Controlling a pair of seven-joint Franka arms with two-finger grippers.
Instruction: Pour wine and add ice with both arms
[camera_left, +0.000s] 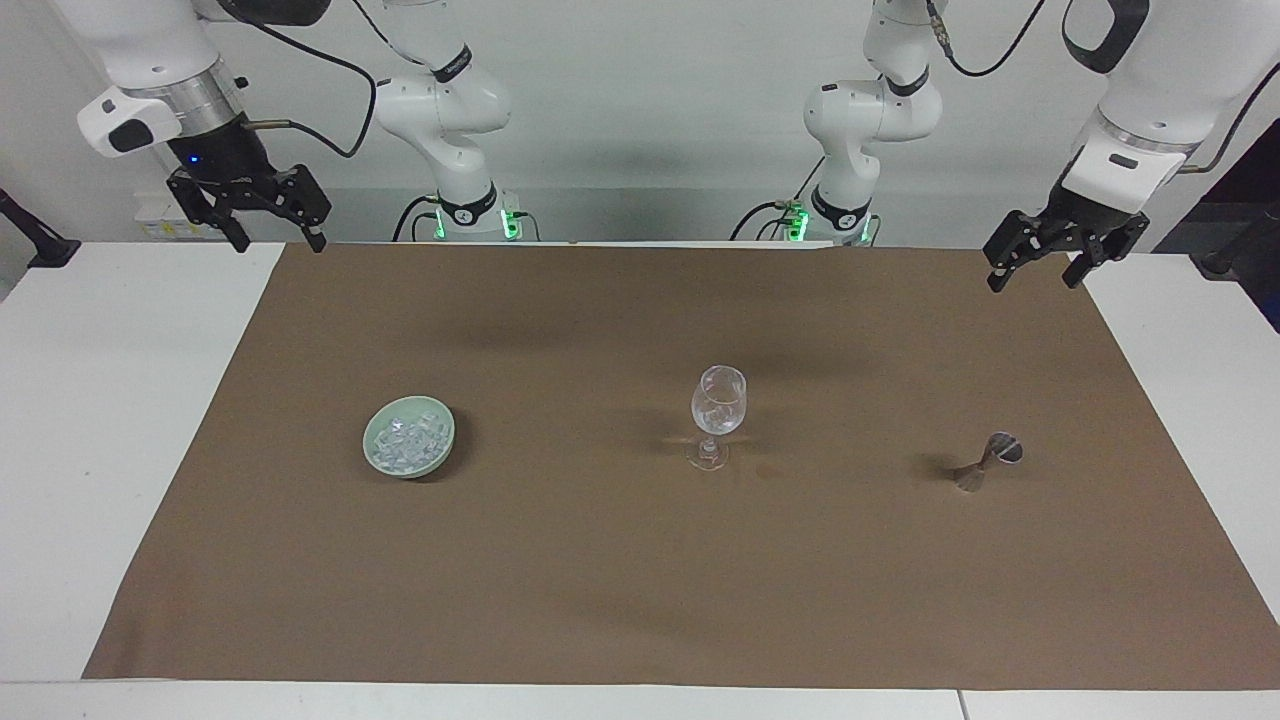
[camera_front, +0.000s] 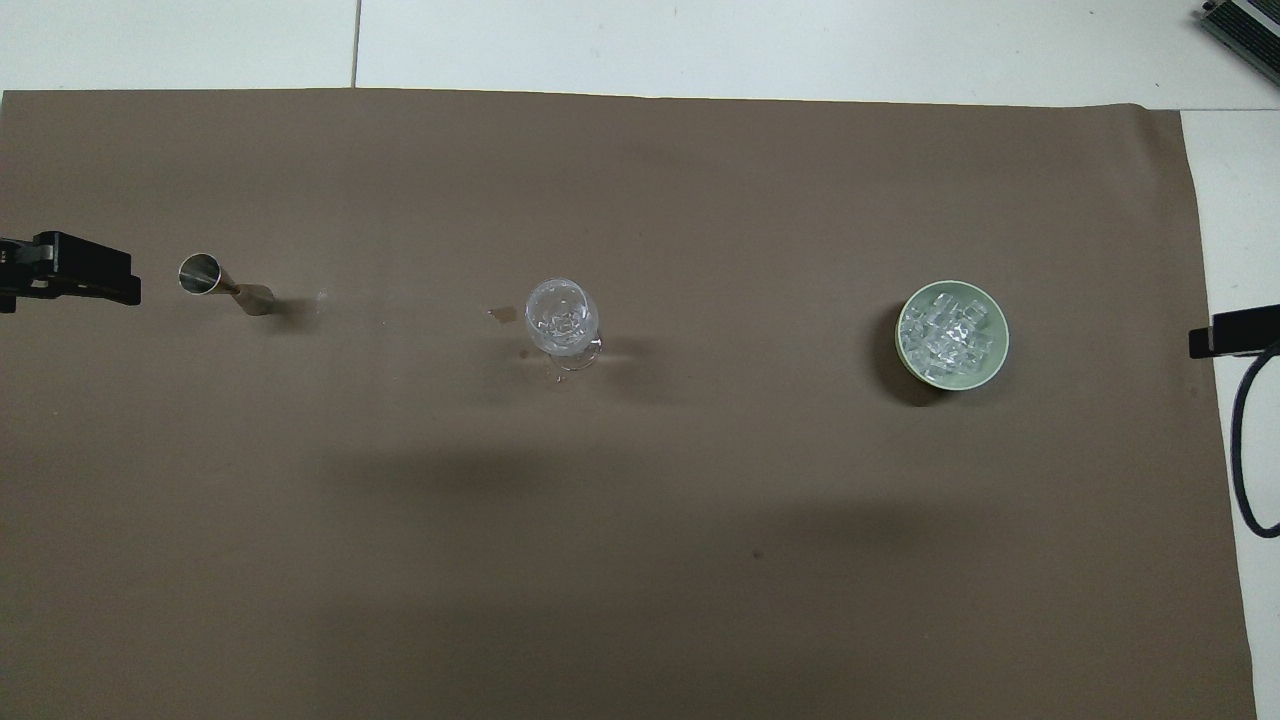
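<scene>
A clear wine glass (camera_left: 718, 405) (camera_front: 562, 318) stands upright in the middle of the brown mat, with glassy pieces showing in its bowl. Ice (camera_left: 408, 436) (camera_front: 945, 330) fills a pale green bowl (camera_left: 367, 445) (camera_front: 1003, 345) toward the right arm's end. A small metal jigger (camera_left: 990, 462) (camera_front: 225, 282) stands toward the left arm's end. My right gripper (camera_left: 280, 243) (camera_front: 1235, 331) hangs open and empty over the mat's corner. My left gripper (camera_left: 1033, 280) (camera_front: 70, 281) waits open and empty over the mat's other corner at the robots' end.
The brown mat (camera_left: 600, 580) (camera_front: 600, 550) covers most of the white table (camera_left: 100, 400). A small damp mark (camera_front: 503, 314) lies beside the glass. A black cable (camera_front: 1245, 450) hangs from the right arm.
</scene>
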